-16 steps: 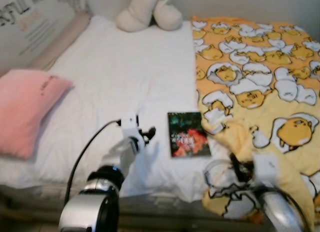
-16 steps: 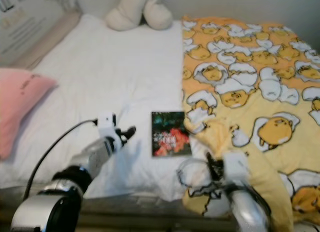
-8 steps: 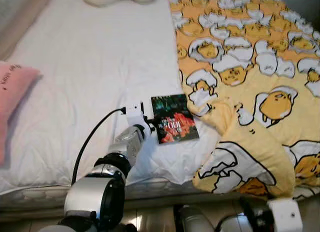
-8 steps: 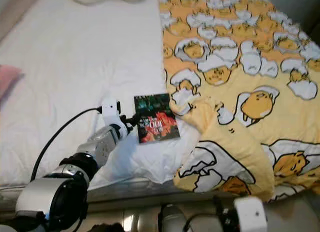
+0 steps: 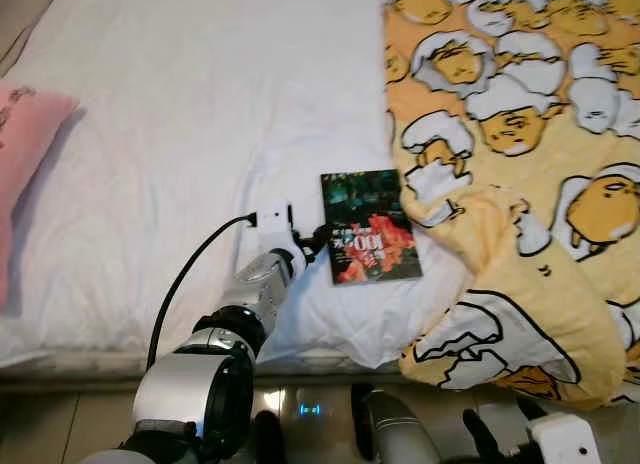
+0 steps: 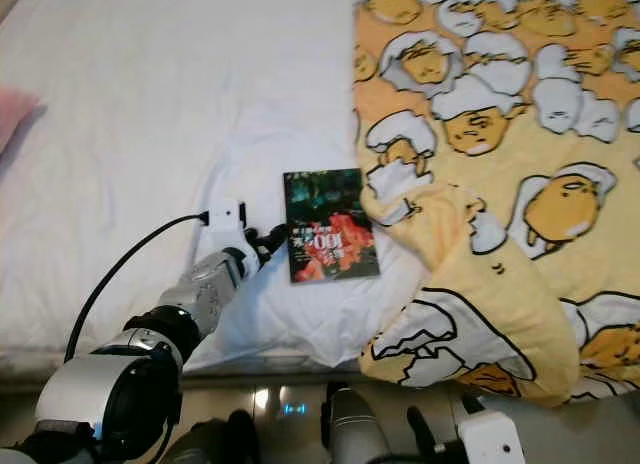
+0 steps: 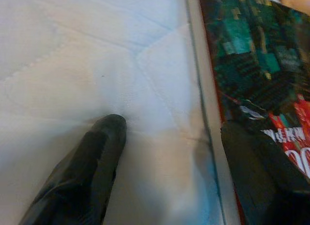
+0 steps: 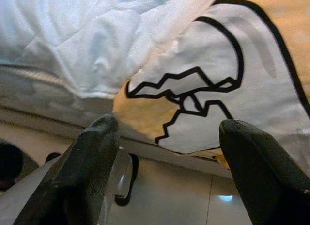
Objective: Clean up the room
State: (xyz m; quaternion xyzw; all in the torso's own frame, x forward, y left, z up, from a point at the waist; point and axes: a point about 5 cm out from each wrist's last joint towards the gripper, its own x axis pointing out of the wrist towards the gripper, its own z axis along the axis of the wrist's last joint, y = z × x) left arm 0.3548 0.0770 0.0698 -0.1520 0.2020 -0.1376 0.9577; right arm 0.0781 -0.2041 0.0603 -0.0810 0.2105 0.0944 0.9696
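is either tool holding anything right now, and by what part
Nothing is held. The open left tool straddles the book's edge; the right tool is open.

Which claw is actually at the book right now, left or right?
The left claw: it straddles the left edge of the book, fingers apart, on the white sheet. The right claw hangs open below the bed edge, by the yellow blanket.

Glossy paper book [image 5: 368,227] lies on quilted matt sheet [image 5: 200,134] (soft cotton-like cloth).
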